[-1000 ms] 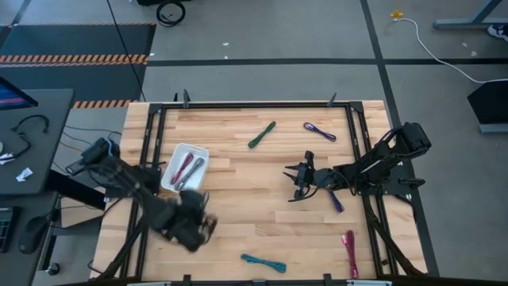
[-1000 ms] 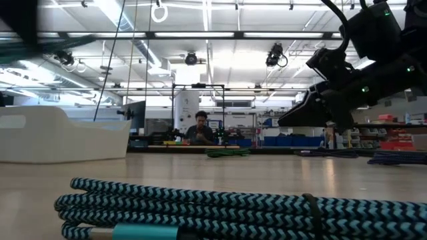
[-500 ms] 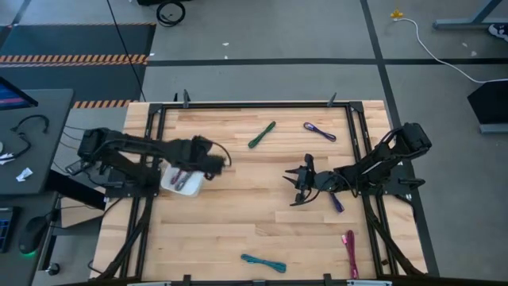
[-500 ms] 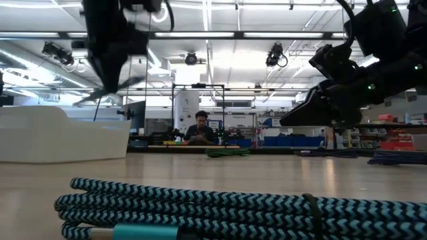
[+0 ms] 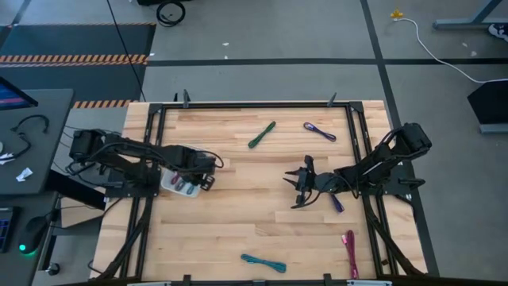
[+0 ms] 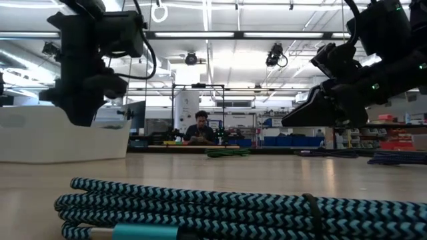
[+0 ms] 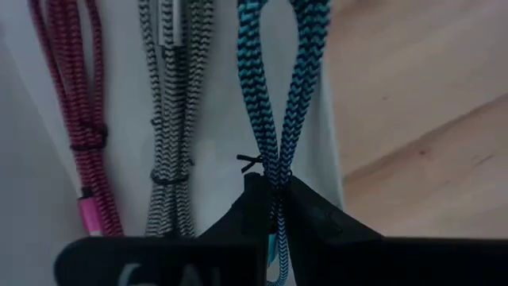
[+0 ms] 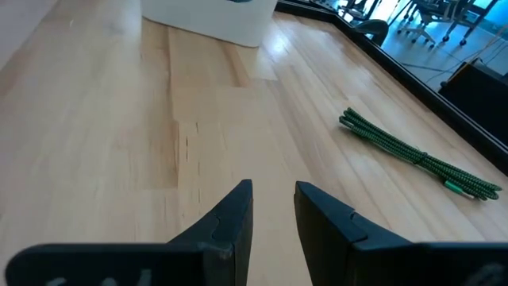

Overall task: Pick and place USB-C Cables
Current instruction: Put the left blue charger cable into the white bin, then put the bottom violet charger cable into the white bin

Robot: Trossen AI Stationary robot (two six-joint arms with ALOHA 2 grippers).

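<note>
Left gripper [image 7: 272, 208] pinches a light blue/black braided cable bundle [image 7: 274, 103], folded, tied w/ a thin band, hanging over the white plastic tray [image 5: 168, 183] at table's left side. In tray: a maroon-pink braided bundle [image 7: 75, 103] & a grey/black braided bundle [image 7: 175, 119], side by side. Right gripper [image 8: 272, 208] mid-table, fingers slightly apart, nothing btwn. Green bundle [image 8: 418, 156] lies on wood near far edge.

Overhead, table-level, two wrist views
</note>
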